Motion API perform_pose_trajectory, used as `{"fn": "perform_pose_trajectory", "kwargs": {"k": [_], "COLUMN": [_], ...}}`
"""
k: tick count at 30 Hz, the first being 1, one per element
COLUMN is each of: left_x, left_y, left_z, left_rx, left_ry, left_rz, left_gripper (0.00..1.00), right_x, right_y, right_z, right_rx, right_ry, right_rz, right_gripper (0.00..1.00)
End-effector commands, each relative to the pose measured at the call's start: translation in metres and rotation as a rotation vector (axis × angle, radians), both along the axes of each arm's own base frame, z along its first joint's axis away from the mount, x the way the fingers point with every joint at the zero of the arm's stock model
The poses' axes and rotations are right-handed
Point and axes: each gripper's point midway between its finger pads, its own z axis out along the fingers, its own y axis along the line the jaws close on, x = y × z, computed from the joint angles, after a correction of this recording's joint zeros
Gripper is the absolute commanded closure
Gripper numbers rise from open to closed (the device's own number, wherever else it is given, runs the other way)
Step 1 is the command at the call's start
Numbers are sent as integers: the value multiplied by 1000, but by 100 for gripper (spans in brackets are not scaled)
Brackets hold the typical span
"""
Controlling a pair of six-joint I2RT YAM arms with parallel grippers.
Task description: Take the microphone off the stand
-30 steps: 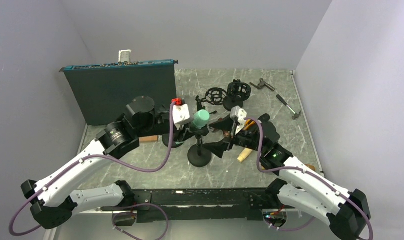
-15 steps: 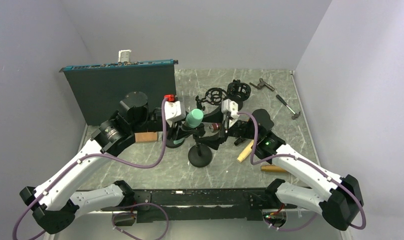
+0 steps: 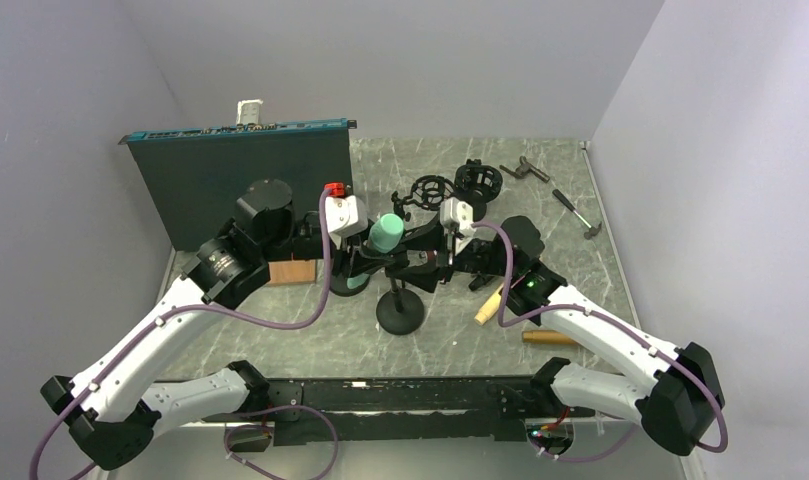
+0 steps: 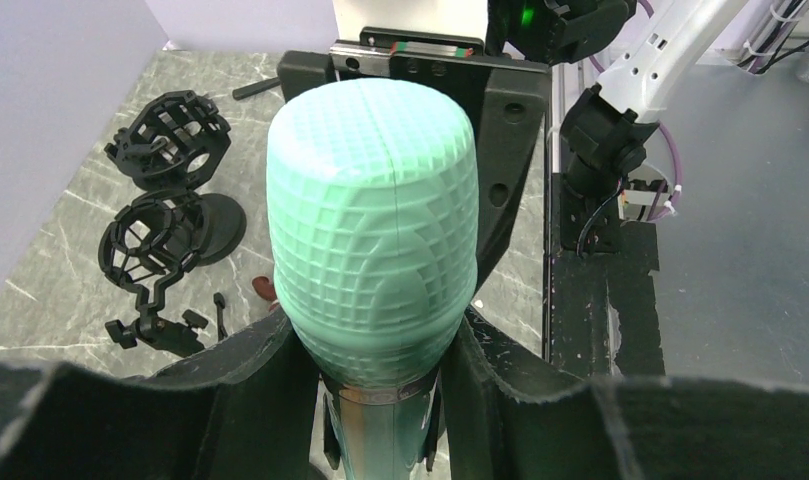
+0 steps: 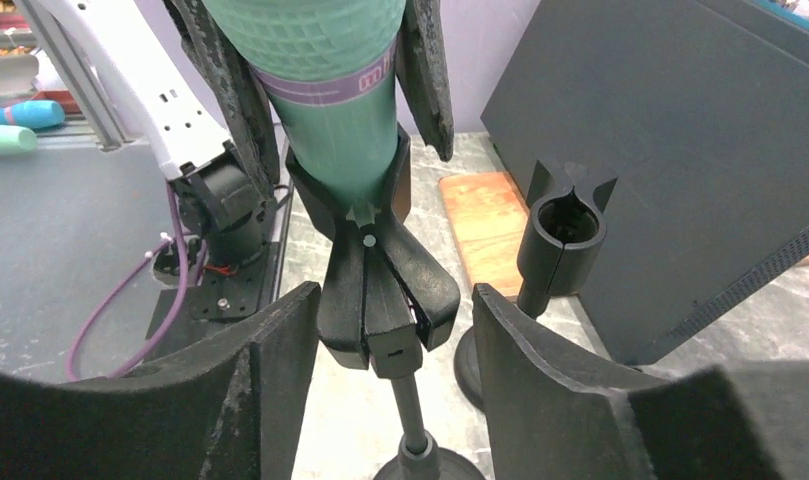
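The microphone (image 4: 370,230) is clenched in the left jaws; the stand clip (image 5: 375,290) is straddled by released right jaws

White-shelled arms (image 3: 180,320), black joints, black grippers (image 3: 372,258) (image 3: 420,262) — purple cables (image 3: 325,285) looping alongside.

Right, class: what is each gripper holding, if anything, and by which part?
The left gripper holds the microphone by its neck, just under the green head. The right gripper straddles the stand clip with gaps either side, holding nothing.
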Motion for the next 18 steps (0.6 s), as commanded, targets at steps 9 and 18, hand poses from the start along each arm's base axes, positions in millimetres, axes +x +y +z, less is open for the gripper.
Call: {"fn": "perform_pose_trajectory", "kwargs": {"k": [9, 18], "left_x": [0, 11], "left_y": [-5, 11], "left_z": [24, 58], "left_rx": [-73, -130], "left_ry": [-16, -21], "left_rz": [-36, 109], "left_gripper": [100, 100], "right_x": [-2, 11], "right_y": [2, 5], "right_z": [27, 13], "right_rx": [50, 41], "right_ry": [-85, -50], "right_rz": [33, -14], "right_gripper": [100, 100]}}
